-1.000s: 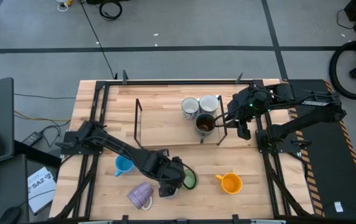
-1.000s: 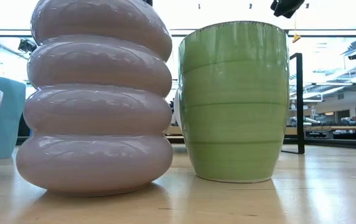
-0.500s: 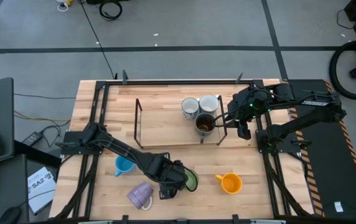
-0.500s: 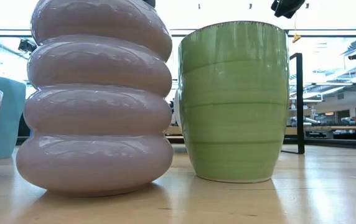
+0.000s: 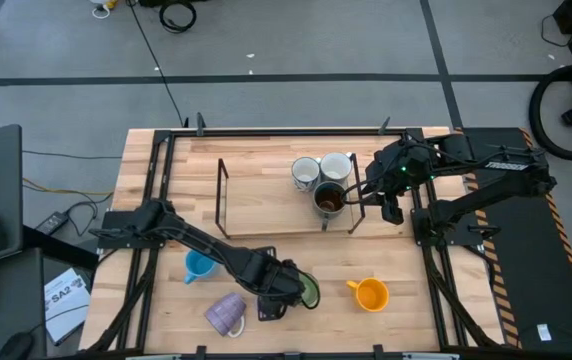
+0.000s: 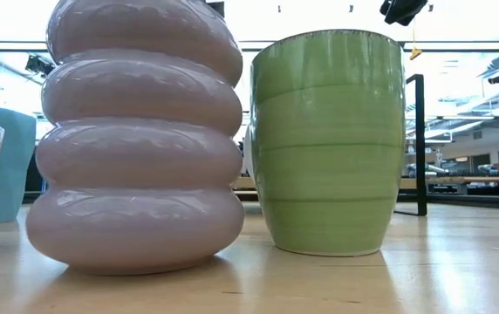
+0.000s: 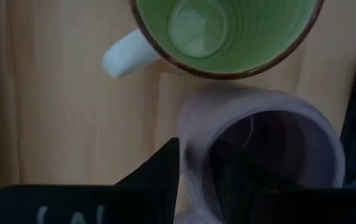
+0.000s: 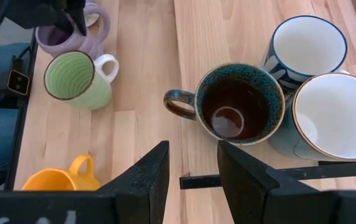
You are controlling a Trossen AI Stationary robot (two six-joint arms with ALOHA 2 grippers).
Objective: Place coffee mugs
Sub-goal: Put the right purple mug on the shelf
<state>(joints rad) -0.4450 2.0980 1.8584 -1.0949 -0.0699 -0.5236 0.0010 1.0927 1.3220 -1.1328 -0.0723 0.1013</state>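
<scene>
Lilac ribbed mug [image 6: 136, 131], four stacked bulging rings, glossy glaze, stands upright at the near edge of the light wooden slat table [image 5: 266, 170], mouth up, long axis vertical. It sits just beside the green ringed mug [image 6: 328, 139] with white handle, also upright; whether they touch, cannot tell.

Left gripper [image 5: 278, 290] is down on the lilac mug: one dark finger [image 7: 159, 171] outside the wall, the other inside the mouth, not yet clamped on the rim.

Right gripper [image 5: 390, 205] hovers at the black wire rack [image 5: 221, 195], fingers [image 8: 147, 177] partly apart, holding nothing. Below it: dark brown-teal glazed mug [image 8: 237, 102], handle pointing toward the green one, touching a white mug with blue pattern [image 8: 305, 46] and a pale teal mug [image 8: 333, 115].

Also on the table: orange mug [image 5: 370, 294], bright blue mug [image 5: 198, 266], second lilac mug [image 5: 226, 314] on its side.

Grey floor with dark tape lines around.
</scene>
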